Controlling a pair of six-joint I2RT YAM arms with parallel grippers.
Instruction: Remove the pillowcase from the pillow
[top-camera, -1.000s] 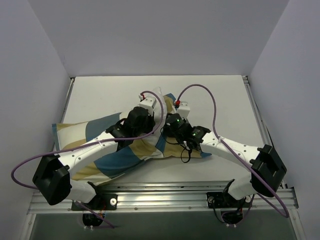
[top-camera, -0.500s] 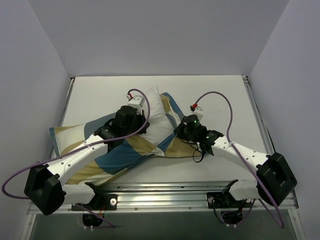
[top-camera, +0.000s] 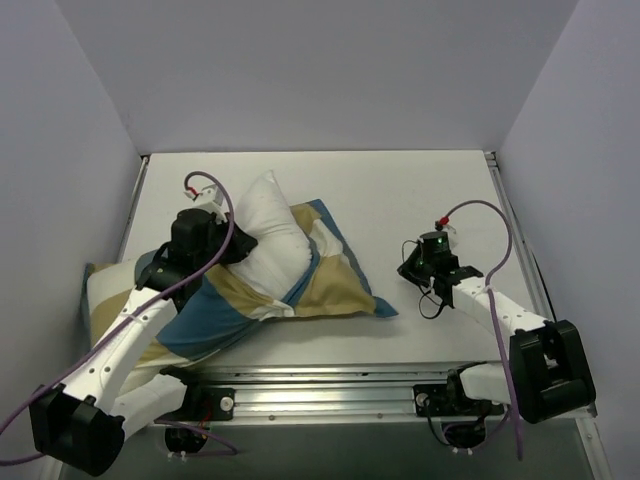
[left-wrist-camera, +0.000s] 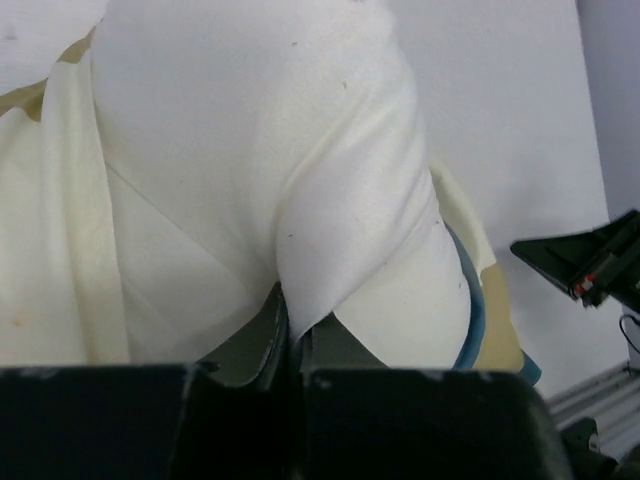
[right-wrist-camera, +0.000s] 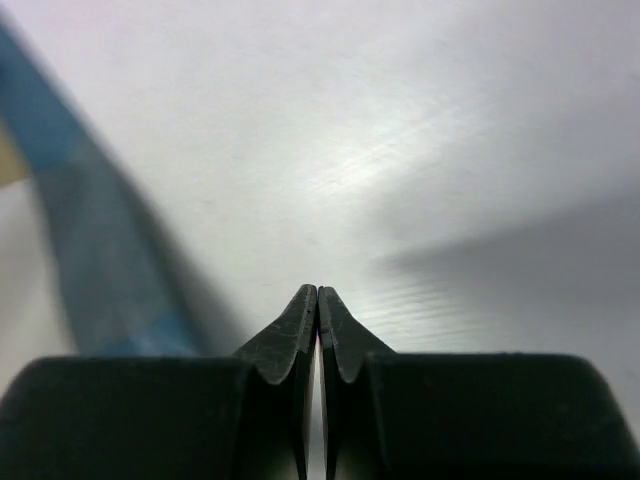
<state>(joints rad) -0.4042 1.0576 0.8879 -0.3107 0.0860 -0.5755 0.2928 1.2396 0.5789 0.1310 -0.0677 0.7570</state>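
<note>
The pillowcase (top-camera: 250, 300), with blue, tan and cream checks, lies rumpled at the left centre of the table. The white pillow (top-camera: 268, 228) sticks out of its far opening. My left gripper (top-camera: 238, 247) is shut on a fold of the pillow's white fabric; in the left wrist view the fingers (left-wrist-camera: 268, 330) pinch that fold of the pillow (left-wrist-camera: 250, 150), with the pillowcase's blue edge (left-wrist-camera: 470, 300) to the right. My right gripper (top-camera: 410, 264) is shut and empty, to the right of the pillowcase's corner. In the right wrist view it (right-wrist-camera: 317, 292) is above bare table, with the pillowcase's blue edge (right-wrist-camera: 100, 260) to its left.
The white table (top-camera: 420, 190) is boxed in by white walls at the left, back and right. A metal rail (top-camera: 330, 380) runs along the near edge by the arm bases. Purple cables loop off both wrists.
My left gripper pulled the pillow to the left, and more white now shows outside the case. My right gripper let go of the pillowcase and moved right, off the fabric.
</note>
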